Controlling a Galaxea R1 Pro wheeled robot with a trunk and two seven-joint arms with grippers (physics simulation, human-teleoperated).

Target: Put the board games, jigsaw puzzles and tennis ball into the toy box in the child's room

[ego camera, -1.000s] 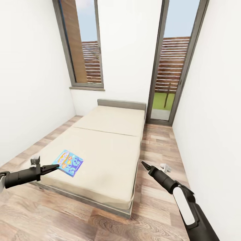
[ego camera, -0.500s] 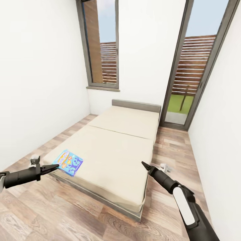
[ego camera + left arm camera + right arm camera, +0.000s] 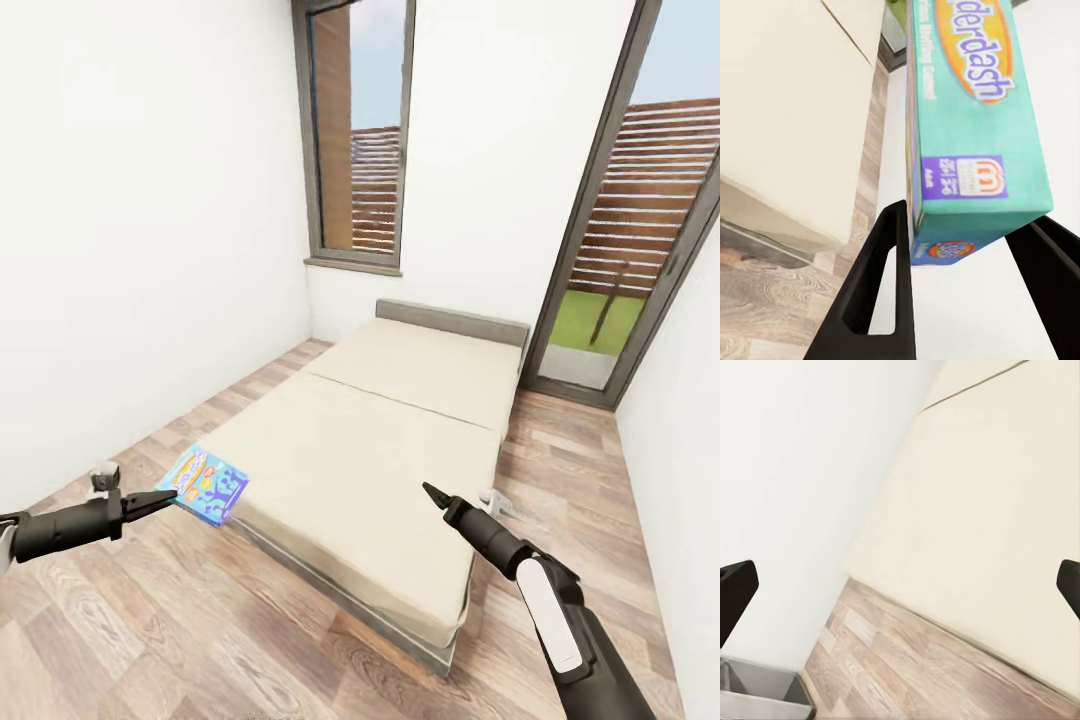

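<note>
Currently the left gripper (image 3: pixel 165 497) has its jaws pinched on 1 edge of the small blue board game (image 3: pixel 206 485), which sticks out past the fingertips, held clear of the bed (image 3: pixel 390 450) and over the floor (image 3: pixel 200 620) by the bed's near corner. In the left wrist view the box (image 3: pixel 971 112) sits between the 2 black fingers (image 3: pixel 881 292), gripped at its short end so that most of its length hangs forward; the printed lid reads partly "derdash". Judgement: the edge hold suits a thin flat box that had to be taken off a soft mattress, and it leaves the free end ready to go first into a bin.

The right gripper (image 3: pixel 432 494) points over the mattress with nothing between its jaws; in the right wrist view the 2 fingertips (image 3: pixel 736 589) stand wide apart at the picture's edges, with bed and floor between them.

The mattress top looks bare: no second board game shows on either of its 2 panels. The toy box does not appear here, so the carry to it is not yet done.

Risk, as a guess: with so little of the box clamped, a swing of the arm could lever it loose.
</note>
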